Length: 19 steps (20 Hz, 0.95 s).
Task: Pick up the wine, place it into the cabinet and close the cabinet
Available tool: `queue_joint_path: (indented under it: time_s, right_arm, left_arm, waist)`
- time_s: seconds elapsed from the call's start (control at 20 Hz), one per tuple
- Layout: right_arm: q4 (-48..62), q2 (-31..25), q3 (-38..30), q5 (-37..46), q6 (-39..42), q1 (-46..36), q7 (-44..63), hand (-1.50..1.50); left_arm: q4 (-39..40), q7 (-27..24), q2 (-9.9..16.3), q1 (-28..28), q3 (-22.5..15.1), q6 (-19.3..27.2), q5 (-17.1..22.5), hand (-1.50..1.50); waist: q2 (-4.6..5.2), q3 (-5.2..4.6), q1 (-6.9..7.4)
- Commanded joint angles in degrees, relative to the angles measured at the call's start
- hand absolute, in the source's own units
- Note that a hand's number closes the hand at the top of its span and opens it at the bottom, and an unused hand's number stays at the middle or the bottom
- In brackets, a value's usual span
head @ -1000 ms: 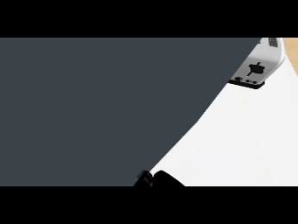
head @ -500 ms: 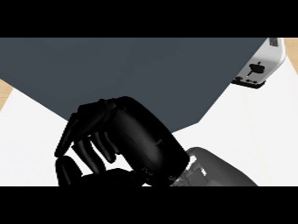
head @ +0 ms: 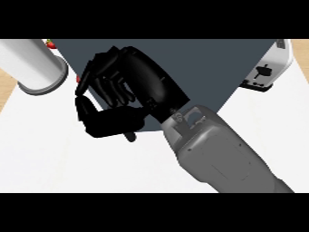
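Note:
My right hand [head: 140, 86] comes in from the lower right on its grey forearm [head: 217, 154], its back turned toward me. It lies over the lower left part of a dark grey cabinet panel [head: 210, 63] that fills the upper middle of the head view. Its fingers [head: 100, 84] are loosely bent to the left, the thumb [head: 113, 122] sits below them, and nothing shows between them. No wine bottle is visible; the hand and the panel hide whatever lies behind them. My left hand does not show.
A white cylinder [head: 30, 63] stands at the upper left on the white counter [head: 63, 158]. A white toaster [head: 269, 68] stands at the upper right beside the panel. Something small and red [head: 50, 43] peeks out between the cylinder and the panel.
The dark panel, which covered most of the view a second ago, now takes only the upper middle. My right hand has moved up, and the white cylinder has come into view.

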Motion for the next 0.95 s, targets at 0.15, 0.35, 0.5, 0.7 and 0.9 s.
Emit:
queue_joint_path:
  time_s: [0.15, 0.35, 0.5, 0.7, 0.9]
  right_arm:
    - [11.6, -4.0, -8.4, 0.0, 3.0, -2.7, -8.3, 1.5]
    - [15.5, -4.0, -9.9, 0.2, 3.7, -6.4, -9.0, 1.5]
    - [16.2, -6.2, -10.4, 1.2, 3.5, -5.6, -10.1, 1.5]
    - [18.5, -8.3, -10.6, 1.1, 5.6, -3.6, -15.1, 1.5]
    - [20.0, -7.9, -11.4, -0.5, 6.1, -5.1, -14.8, 1.5]
  left_arm:
    - [-1.4, 3.2, -1.5, -3.9, -4.6, 2.0, -2.9, -1.5]
    - [1.5, 4.4, -2.8, -9.1, -7.7, 4.9, -4.3, -1.5]
    - [0.5, 4.9, -4.0, -10.7, -9.0, 8.3, -5.9, -1.5]
    - [2.4, 5.8, -4.9, -13.4, -10.8, 9.3, -6.3, -1.5]
    - [2.3, 5.1, -6.4, -14.2, -12.9, 10.7, -8.3, -1.5]
  waist:
    - [0.92, 0.41, -0.53]
    - [1.17, 0.35, -1.07]
    - [1.13, 0.4, -1.36]
    - [1.59, 0.39, -1.52]
    - [1.35, 0.33, -1.43]
